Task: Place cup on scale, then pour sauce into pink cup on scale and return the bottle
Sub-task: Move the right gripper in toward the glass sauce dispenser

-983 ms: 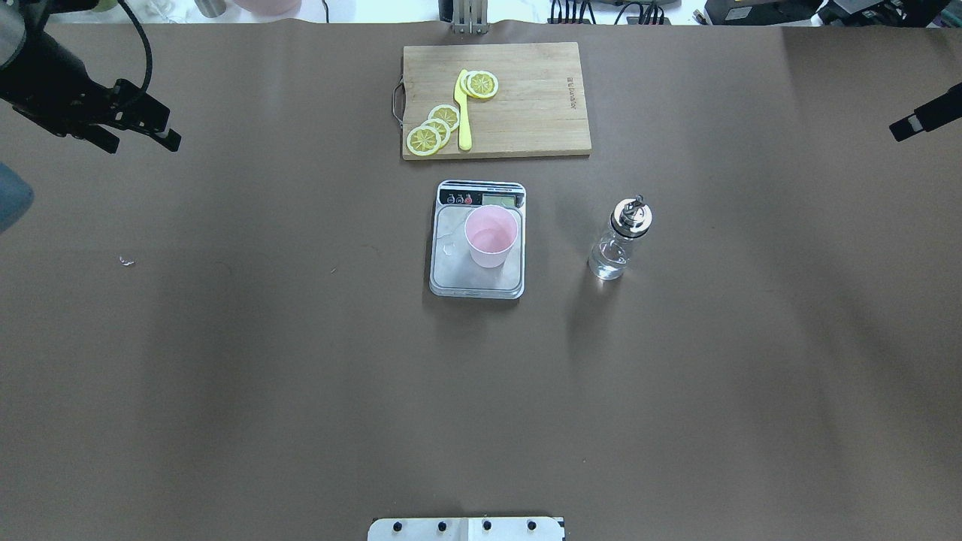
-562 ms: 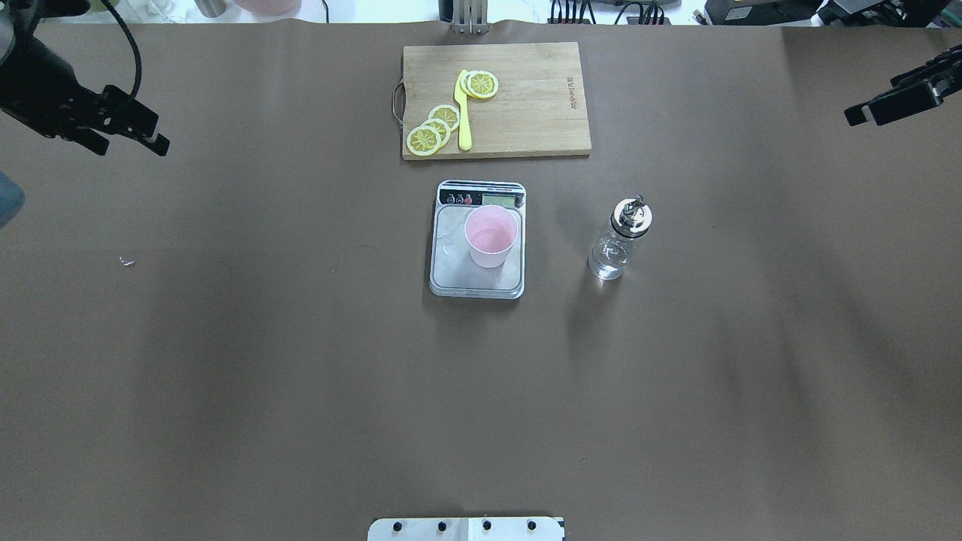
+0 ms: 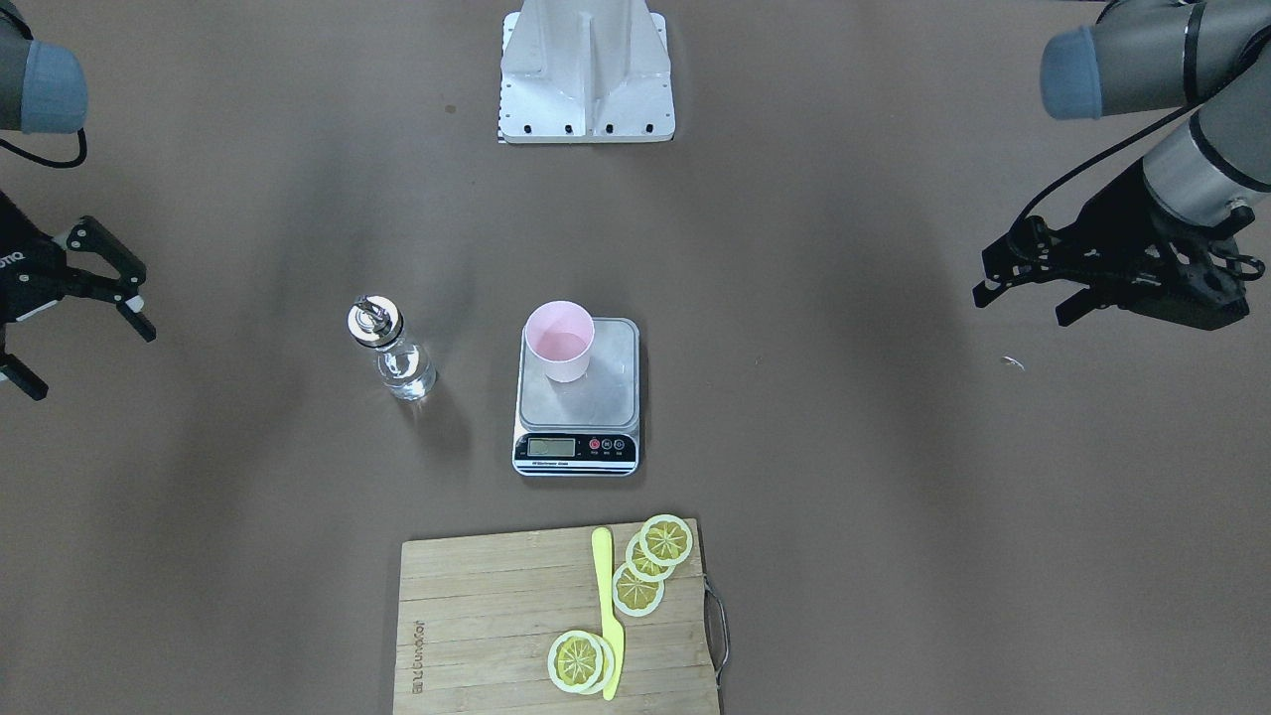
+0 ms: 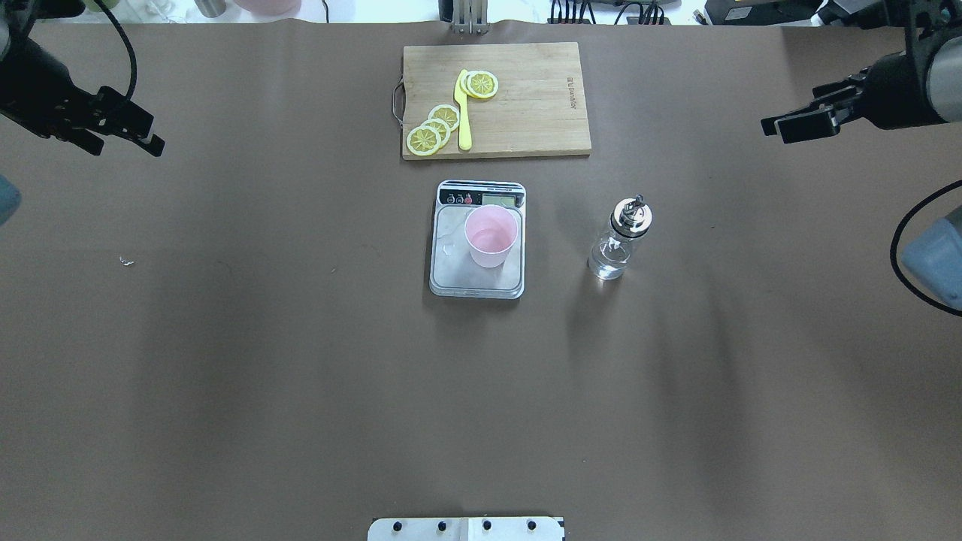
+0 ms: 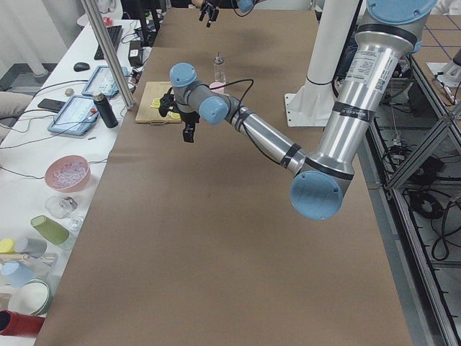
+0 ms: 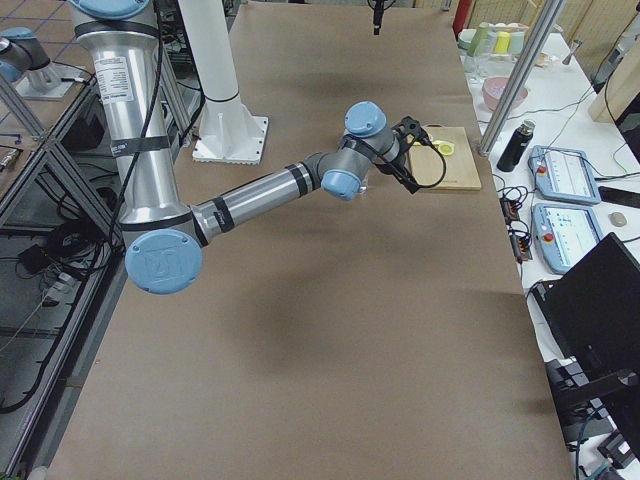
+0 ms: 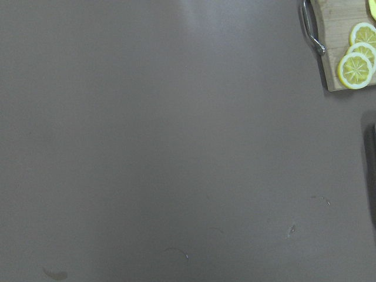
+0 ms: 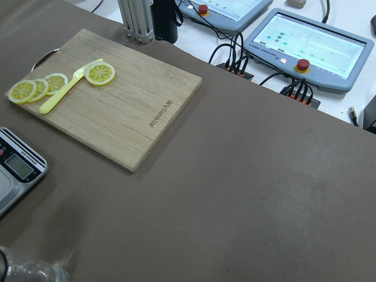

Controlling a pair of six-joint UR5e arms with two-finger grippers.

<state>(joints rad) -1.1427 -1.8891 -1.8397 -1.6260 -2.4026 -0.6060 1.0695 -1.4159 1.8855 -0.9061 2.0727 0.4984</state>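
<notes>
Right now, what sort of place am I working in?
Most likely a robotics lab bench staged as a kitchen: red-buttoned control pendants sit beside the table, and a cutting board with lemon slices lies by a scale.

Right claw [image 4: 778, 128] farther into view

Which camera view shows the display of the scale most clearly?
The front-facing view: the display of the scale faces that camera, upright. The overhead view shows it upside down at the scale's far edge. The right wrist view catches it at the picture's left edge. In the side views I cannot make it out.
</notes>
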